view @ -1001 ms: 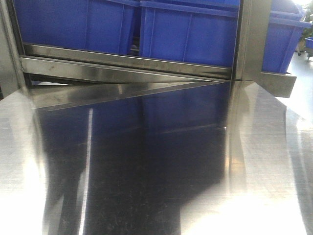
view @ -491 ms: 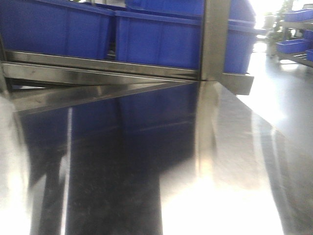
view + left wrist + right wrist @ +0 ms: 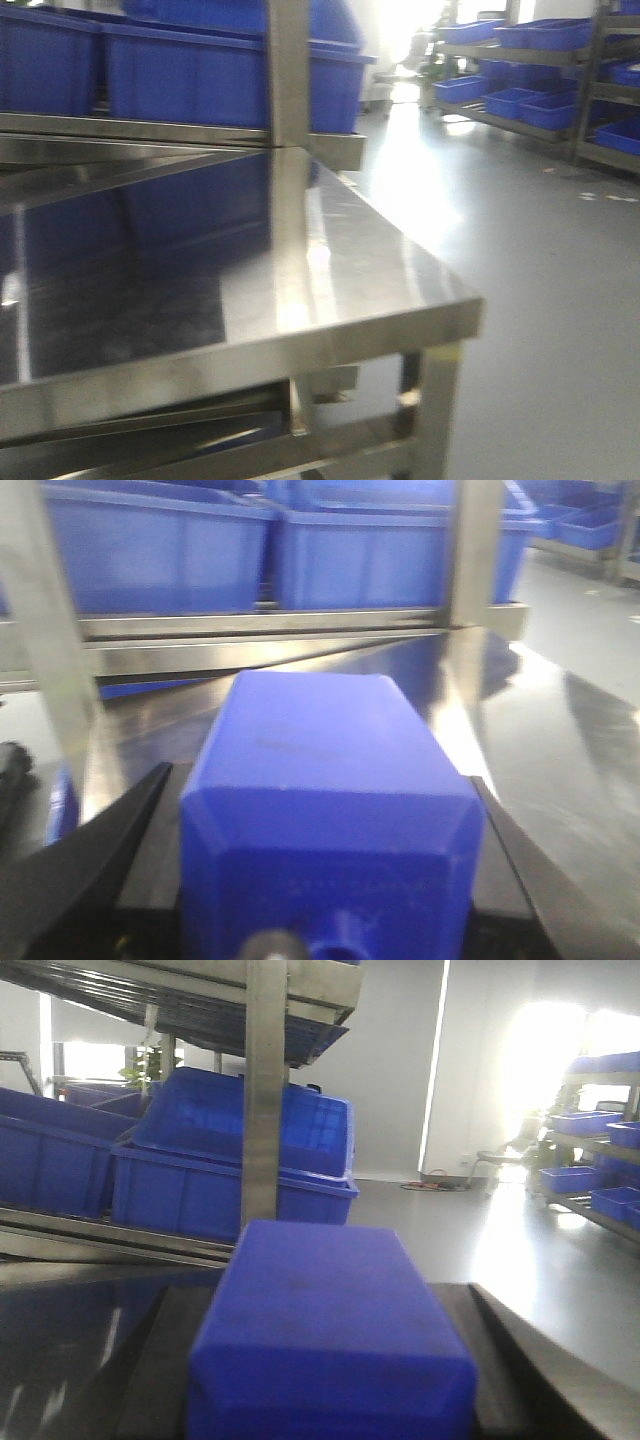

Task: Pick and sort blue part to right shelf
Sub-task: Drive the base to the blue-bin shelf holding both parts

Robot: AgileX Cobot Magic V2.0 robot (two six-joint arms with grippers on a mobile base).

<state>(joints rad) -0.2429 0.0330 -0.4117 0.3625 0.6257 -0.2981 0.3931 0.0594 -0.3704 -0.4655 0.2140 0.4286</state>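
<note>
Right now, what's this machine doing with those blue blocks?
A two-armed robot stands at a steel table. The left jaws are clamped on a blue block, and the right jaws on a second blue block. Behind the table is the shelf rack with big blue crates; neither block has been put away yet.

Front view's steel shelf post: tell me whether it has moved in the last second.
No. The shelf post still meets the steel table at the same back edge. Both slid left in frame together, so the view swung right.
</note>
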